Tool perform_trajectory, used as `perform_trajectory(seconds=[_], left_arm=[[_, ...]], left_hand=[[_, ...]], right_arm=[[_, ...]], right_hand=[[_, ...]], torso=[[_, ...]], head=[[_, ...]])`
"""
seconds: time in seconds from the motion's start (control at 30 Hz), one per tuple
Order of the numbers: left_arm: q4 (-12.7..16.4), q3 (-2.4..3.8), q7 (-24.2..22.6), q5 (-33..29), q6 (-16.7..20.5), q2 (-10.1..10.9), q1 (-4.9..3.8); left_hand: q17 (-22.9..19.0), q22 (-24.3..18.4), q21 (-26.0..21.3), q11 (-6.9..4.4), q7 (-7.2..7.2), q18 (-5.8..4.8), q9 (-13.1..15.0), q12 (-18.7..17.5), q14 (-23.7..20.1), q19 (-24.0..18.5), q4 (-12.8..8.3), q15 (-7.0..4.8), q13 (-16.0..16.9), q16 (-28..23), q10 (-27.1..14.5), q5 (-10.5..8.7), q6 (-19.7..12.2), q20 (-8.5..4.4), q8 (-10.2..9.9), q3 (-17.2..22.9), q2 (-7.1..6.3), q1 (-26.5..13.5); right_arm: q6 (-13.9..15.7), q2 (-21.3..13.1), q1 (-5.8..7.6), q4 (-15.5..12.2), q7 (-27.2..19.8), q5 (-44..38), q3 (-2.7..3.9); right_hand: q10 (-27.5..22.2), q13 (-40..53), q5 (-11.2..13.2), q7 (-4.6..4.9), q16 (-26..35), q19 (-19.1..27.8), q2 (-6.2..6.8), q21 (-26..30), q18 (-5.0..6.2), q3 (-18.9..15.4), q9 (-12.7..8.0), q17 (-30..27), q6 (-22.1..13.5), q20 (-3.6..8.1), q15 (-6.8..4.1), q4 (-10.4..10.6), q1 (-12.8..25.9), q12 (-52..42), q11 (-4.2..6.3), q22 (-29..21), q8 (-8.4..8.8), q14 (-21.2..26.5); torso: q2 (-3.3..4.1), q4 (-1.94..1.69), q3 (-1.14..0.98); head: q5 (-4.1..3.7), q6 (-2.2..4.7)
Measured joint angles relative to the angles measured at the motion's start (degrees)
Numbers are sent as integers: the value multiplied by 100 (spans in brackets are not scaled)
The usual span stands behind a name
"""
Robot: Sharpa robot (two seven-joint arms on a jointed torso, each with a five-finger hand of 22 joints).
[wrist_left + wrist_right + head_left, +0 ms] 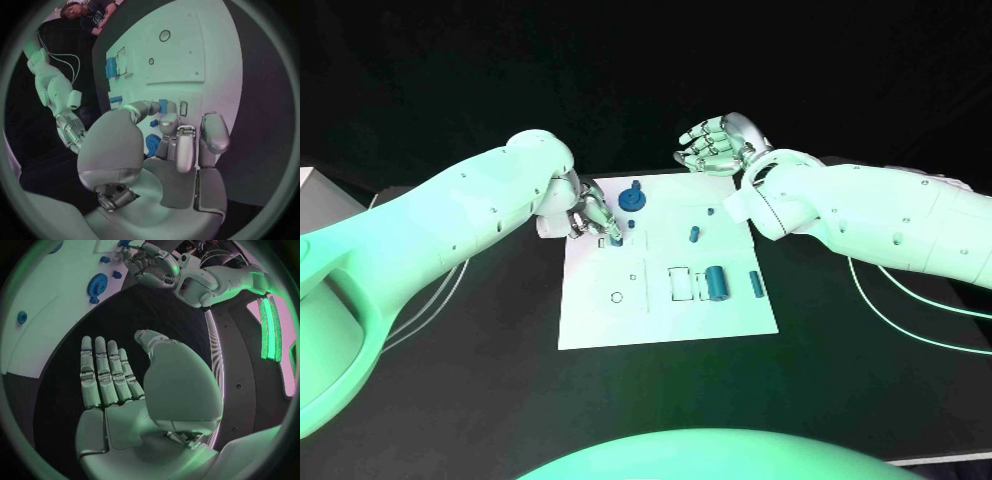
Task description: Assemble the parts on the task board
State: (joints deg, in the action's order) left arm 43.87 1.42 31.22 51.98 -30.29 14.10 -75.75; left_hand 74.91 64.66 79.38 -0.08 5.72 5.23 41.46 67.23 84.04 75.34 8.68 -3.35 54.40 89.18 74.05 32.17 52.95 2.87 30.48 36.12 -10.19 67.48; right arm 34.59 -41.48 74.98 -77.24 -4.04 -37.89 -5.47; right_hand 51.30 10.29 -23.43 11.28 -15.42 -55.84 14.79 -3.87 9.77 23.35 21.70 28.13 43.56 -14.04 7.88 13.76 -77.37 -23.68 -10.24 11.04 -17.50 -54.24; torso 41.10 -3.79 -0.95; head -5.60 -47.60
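The white task board (661,315) lies in the middle of the table. My left hand (596,218) hovers low over the board's left far corner. In the left wrist view its thumb and a finger pinch a small blue part (162,106) just above the board (187,55). My right hand (715,145) is raised past the board's far edge, fingers straight and apart, palm (125,410) empty. A blue gear with a knob (633,198) stands near the far edge. On the board lie a small peg (694,235), a blue cylinder (718,282) and a thin blue bar (756,284).
A pale rectangular slot piece (679,283) sits beside the cylinder, and a round hole (617,297) marks the board's left side. White cables (906,310) trail over the black table on the right. A pale box (322,195) stands at the far left.
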Motion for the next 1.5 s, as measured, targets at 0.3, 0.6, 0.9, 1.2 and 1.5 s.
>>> perform_trajectory(seconds=[0.3, 0.6, 0.9, 1.2, 1.5], left_arm=[[-100, 1, 8, 2, -40, -58, -6], [-204, 3, 12, 2, -92, -125, -17], [-277, -2, 15, 1, -93, -189, -18], [-285, -16, 21, 5, -60, -217, -12], [-278, -25, 28, 7, -32, -221, -11]], left_hand=[[0, -1, 0, -2, 12, 0, 1, 23, 0, 0, 0, 0, 45, 0, 42, -1, 13, 0, 1, 0, 0, 0], [0, 9, 0, -12, 19, 0, 45, 45, 0, 0, 0, 0, 75, 23, 54, -2, 24, 0, 1, 0, 0, 0], [0, 31, 0, -24, -10, 0, 121, 128, 0, 0, -1, 0, 172, 23, 165, -6, 74, 0, 32, -1, 85, -85], [0, 89, 23, -54, -14, 1, 126, 240, 0, 64, -56, 0, 334, 45, 278, -110, 77, -20, 87, -56, 183, -183], [0, 97, 23, -63, -21, 1, 171, 244, -2, 64, -56, -2, 339, 45, 307, -135, 84, -20, 90, -56, 197, -197]], right_arm=[[-2, 4, -1, -13, -6, -9, 0], [-4, 19, -1, -21, -10, -16, 0], [-7, 22, -1, -25, -13, -22, -1], [-13, 22, -1, -28, -16, -30, -1], [-25, 18, -1, -32, -16, -35, -1]], right_hand=[[-23, -92, -32, -3, 109, 92, 0, 0, -1, -24, -12, -77, -38, -51, 20, -24, 0, 23, -22, -102, 22, 63], [-43, -122, -56, -23, 132, 113, 0, 0, -1, -40, -18, -96, -58, -72, 41, -40, 0, 23, -43, -136, 22, 83], [-43, -146, -88, -9, 154, 112, 0, 0, -1, -50, -23, -118, -72, -72, 52, -49, 0, 23, -43, -163, 22, 94], [-43, -156, -119, -9, 176, 112, 0, 0, -1, -56, -22, -126, -72, -72, 61, -55, 0, 23, -42, -174, 22, 103], [-55, -170, -119, -9, 200, 153, 0, 0, -1, -56, -27, -137, -72, -71, 61, -55, 0, 23, -54, -191, 22, 103]], torso=[[0, 6, -5], [5, 9, -8], [7, 9, -9], [-3, 1, -3], [-5, 0, 1]], head=[[4, 12], [1, 13], [-13, 9], [-20, 1], [-21, 3]])
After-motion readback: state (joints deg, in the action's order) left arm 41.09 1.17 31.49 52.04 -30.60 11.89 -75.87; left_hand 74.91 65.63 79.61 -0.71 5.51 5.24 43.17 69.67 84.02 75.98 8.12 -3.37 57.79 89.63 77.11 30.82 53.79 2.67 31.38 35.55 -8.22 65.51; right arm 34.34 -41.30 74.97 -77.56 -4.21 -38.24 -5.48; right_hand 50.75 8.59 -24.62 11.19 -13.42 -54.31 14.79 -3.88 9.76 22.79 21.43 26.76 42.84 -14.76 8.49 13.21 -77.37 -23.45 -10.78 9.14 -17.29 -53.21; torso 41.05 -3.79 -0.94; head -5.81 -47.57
